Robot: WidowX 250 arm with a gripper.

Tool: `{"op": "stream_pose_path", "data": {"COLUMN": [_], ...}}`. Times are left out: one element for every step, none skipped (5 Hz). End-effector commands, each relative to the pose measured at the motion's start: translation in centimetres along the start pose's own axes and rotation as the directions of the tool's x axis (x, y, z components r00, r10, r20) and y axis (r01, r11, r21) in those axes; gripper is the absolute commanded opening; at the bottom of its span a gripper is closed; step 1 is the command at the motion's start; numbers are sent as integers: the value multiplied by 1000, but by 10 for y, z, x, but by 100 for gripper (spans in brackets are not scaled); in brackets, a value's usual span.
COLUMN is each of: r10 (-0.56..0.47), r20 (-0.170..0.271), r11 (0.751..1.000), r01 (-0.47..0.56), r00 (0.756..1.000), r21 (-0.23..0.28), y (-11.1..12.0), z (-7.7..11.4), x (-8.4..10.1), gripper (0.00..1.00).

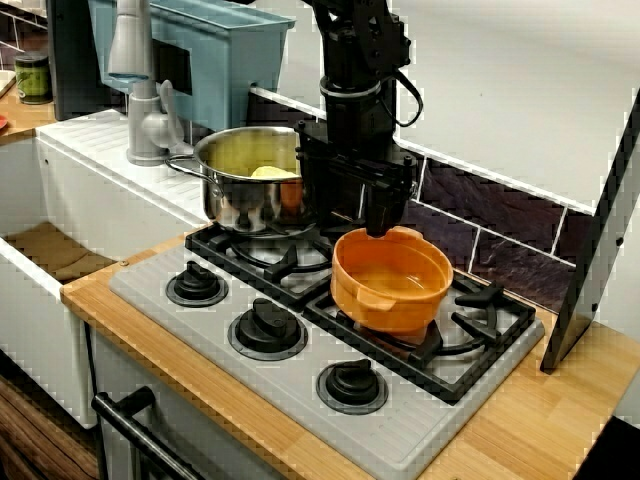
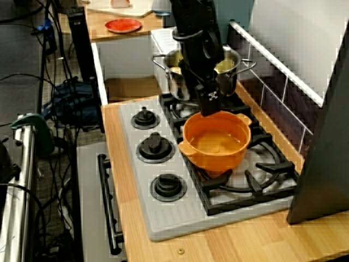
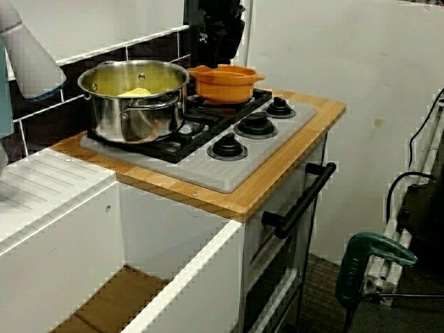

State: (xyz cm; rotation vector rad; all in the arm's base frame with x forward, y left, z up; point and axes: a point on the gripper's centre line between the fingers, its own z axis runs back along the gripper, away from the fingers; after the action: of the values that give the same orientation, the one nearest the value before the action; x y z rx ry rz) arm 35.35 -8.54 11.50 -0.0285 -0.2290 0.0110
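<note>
Hanging straight down over the hob, the gripper is meeting the back rim of the orange pot, which is sitting on the black grate just beside the steel pot; I am judging the work to be a grasp on that rim, and doing it well is calling for one finger inside the wall and one outside, seated deep, with the pot kept level and clear of its steel neighbour; how far the jaws are standing apart, and whether they are pinching the rim, I cannot tell, since the arm's body is covering the fingertips in the view across the knobs and the high view is blurring them; in the low view from the sink side the gripper is showing only as a dark mass behind the pot
</note>
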Motion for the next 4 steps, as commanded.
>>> {"op": "stream_pose_path", "data": {"r10": [0,17,5,9], "r20": [0,13,21,25], "r11": [1000,1000,1000,999], "r01": [0,-18,-5,-10], "r00": [1000,1000,1000,1000], "r21": [0,14,28,32], "y": [0,-2,-7,-11], "z": [0,4,0,-4], "x": [0,-2,-6,-10], "gripper": [100,100,100,100]}}
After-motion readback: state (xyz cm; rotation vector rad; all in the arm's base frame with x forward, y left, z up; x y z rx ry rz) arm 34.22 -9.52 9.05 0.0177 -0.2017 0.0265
